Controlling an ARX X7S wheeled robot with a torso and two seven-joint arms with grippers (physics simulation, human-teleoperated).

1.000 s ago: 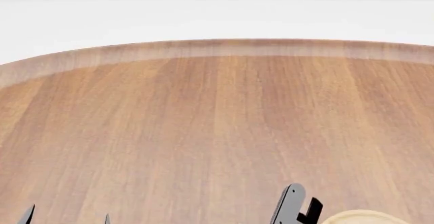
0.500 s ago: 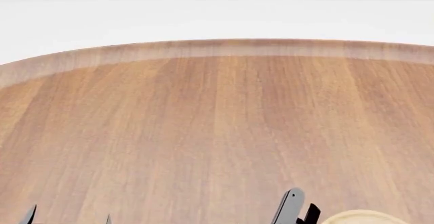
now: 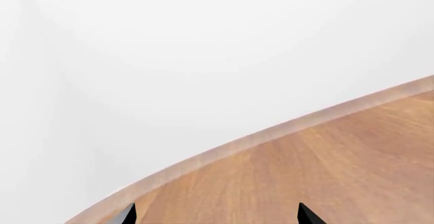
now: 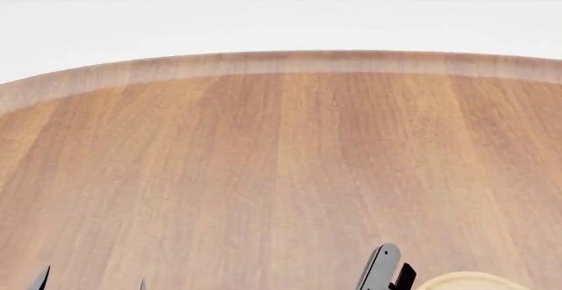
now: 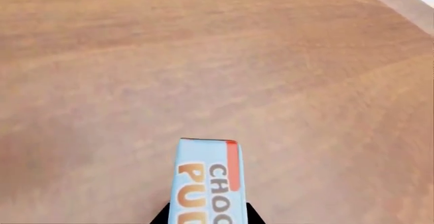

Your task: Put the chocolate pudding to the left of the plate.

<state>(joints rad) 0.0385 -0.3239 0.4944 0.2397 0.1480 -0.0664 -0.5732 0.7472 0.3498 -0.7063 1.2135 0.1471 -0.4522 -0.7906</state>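
- Left wrist view: two dark fingertips (image 3: pixel 129 215) of the left gripper (image 3: pixel 215 216) poke up at the bottom edge, set well apart with nothing between them, so this hand is spread open and empty. Beyond them the wooden table (image 3: pixel 326 168) curves off to its pale rim against blank white.
- Head view: the right gripper (image 4: pixel 386 273) shows near the bottom edge, right of centre, just beside the plate (image 4: pixel 470 281), of which only a pale sliver shows at the lower right. Whether anything lies on the plate cannot be told. The left gripper's tips sit at the lower left corner.
- Right wrist view: the chocolate pudding (image 5: pixel 203 181) stands at bottom centre, held between the right gripper's dark jaws, which close on its sides. The table spreads bare beyond.
- To do the step well, I judge the carton should be kept upright, lowered until its base meets the wood left of the plate and clear of the rim, and only then released.
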